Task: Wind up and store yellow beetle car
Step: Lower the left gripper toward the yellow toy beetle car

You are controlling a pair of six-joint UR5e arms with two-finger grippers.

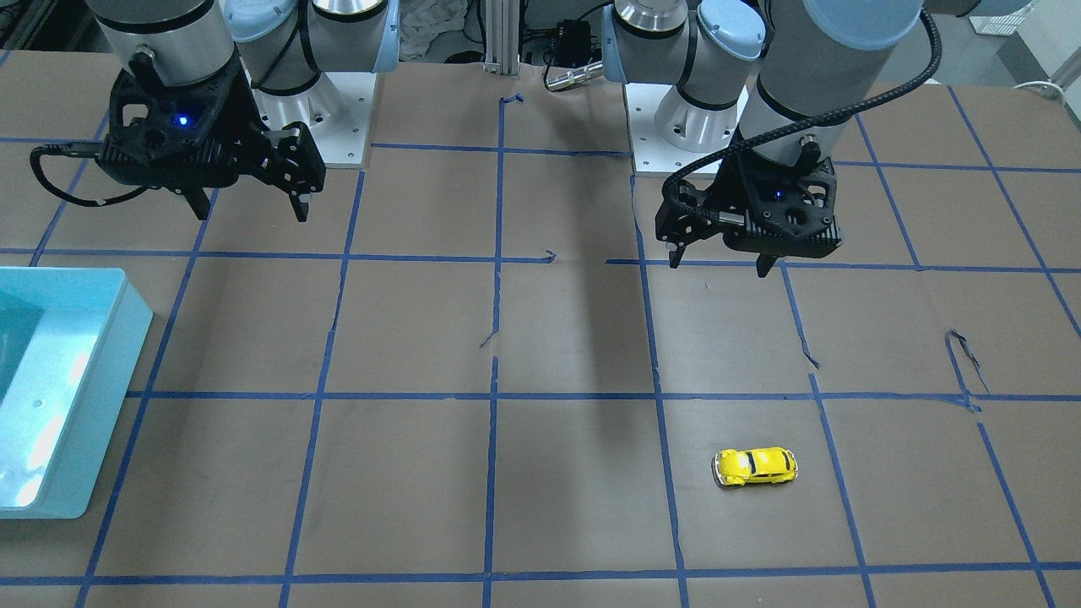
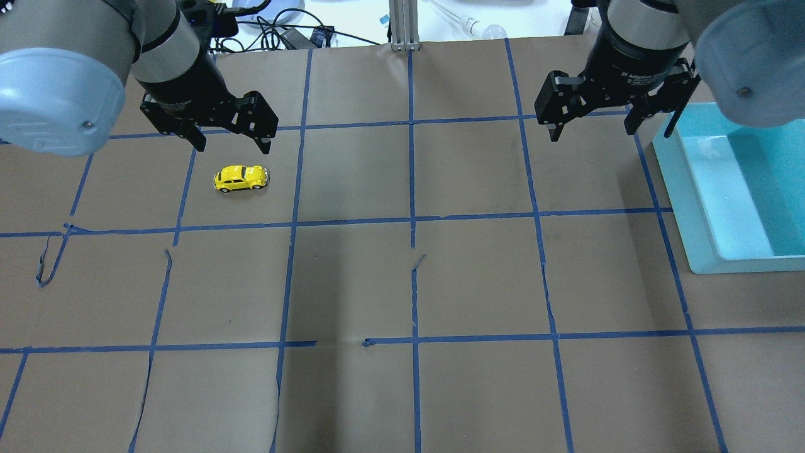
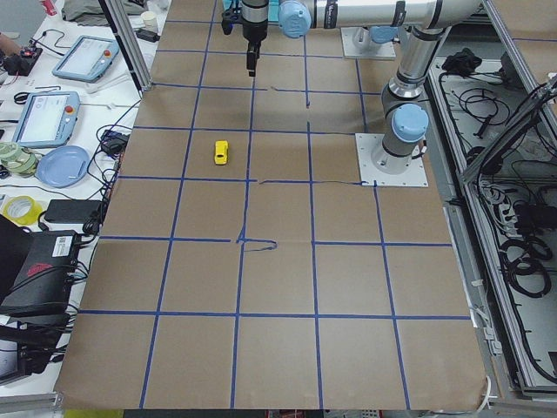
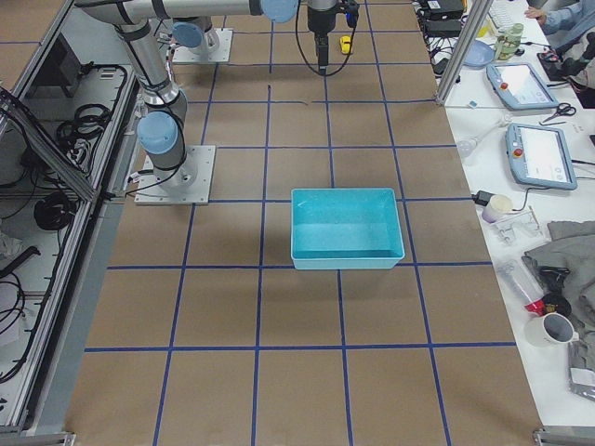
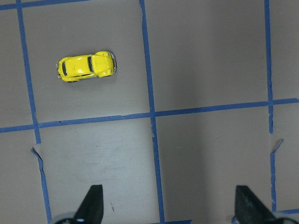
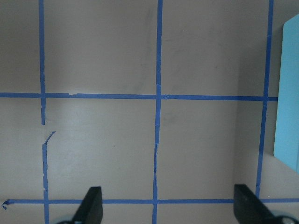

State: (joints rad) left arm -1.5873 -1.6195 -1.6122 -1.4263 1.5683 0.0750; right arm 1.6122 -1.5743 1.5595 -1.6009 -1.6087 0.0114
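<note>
The yellow beetle car (image 2: 240,178) stands on its wheels on the brown paper table, also seen in the front view (image 1: 755,466), the left side view (image 3: 221,152), the right side view (image 4: 345,43) and the left wrist view (image 5: 86,66). My left gripper (image 2: 231,137) hovers open above the table, just beyond the car and apart from it; its fingertips (image 5: 93,200) show wide apart. My right gripper (image 2: 591,126) hangs open over bare paper beside the bin, holding nothing; its fingertips (image 6: 91,203) are spread too.
A light-blue open bin (image 2: 704,207) sits at the table's right side, also in the front view (image 1: 84,405) and right side view (image 4: 346,229). Blue tape lines grid the paper, torn in places. Tablets, cables and cups lie on side benches.
</note>
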